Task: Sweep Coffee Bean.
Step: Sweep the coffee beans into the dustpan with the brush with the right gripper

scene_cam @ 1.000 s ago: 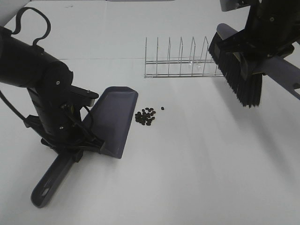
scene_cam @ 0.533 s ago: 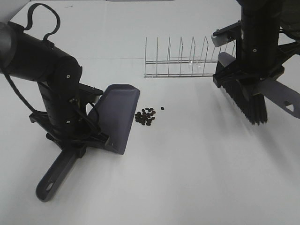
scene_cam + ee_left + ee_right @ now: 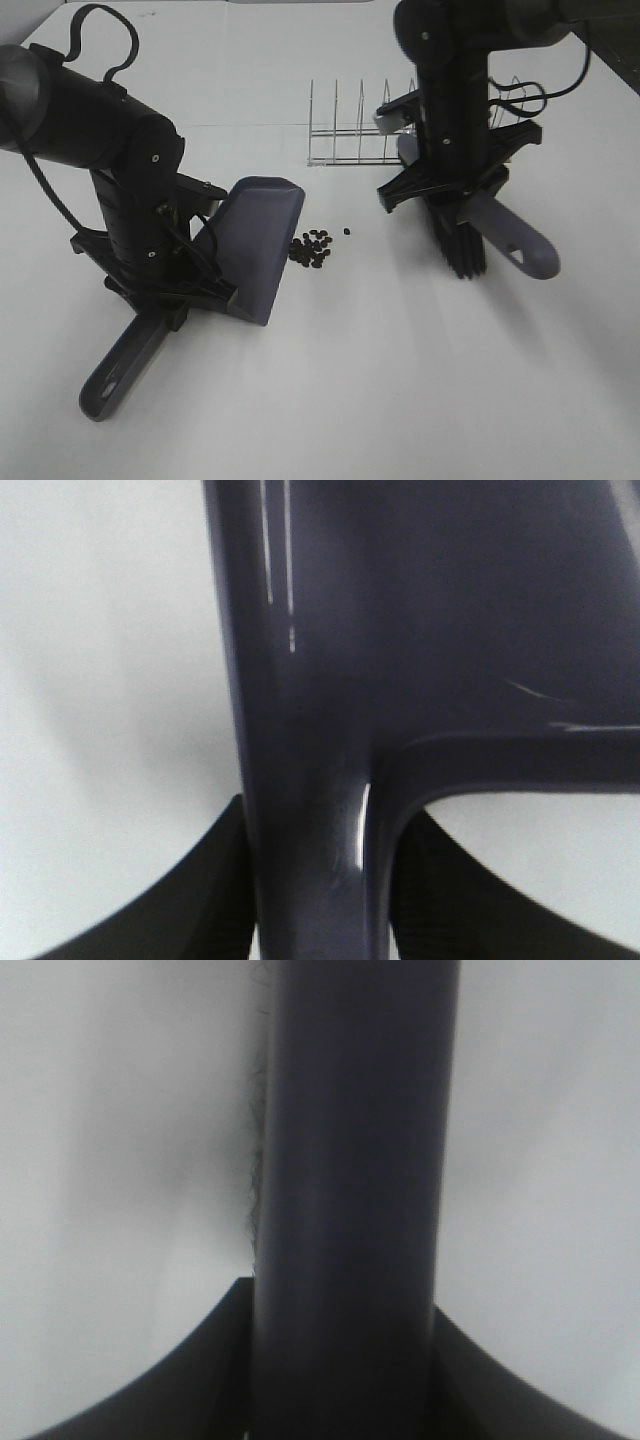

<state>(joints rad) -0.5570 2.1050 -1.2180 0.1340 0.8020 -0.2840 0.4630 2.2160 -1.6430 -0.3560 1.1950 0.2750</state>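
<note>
A small pile of dark coffee beans (image 3: 312, 249) lies on the white table, with one stray bean (image 3: 346, 232) just to its right. My left gripper (image 3: 175, 305) is shut on the handle of the grey-purple dustpan (image 3: 252, 240), whose lip rests on the table just left of the beans. The handle fills the left wrist view (image 3: 310, 780). My right gripper (image 3: 455, 190) is shut on the handle of the brush (image 3: 500, 235). Its black bristles (image 3: 462, 250) hang down near the table, well right of the beans. The handle fills the right wrist view (image 3: 350, 1190).
A wire dish rack (image 3: 370, 135) stands behind the beans, partly hidden by my right arm. The white tabletop (image 3: 400, 380) stretches to the front and right.
My right arm has swung the brush left and down from the far right, turning it so the bristles point at the table. The dustpan shifted slightly right toward the beans.
</note>
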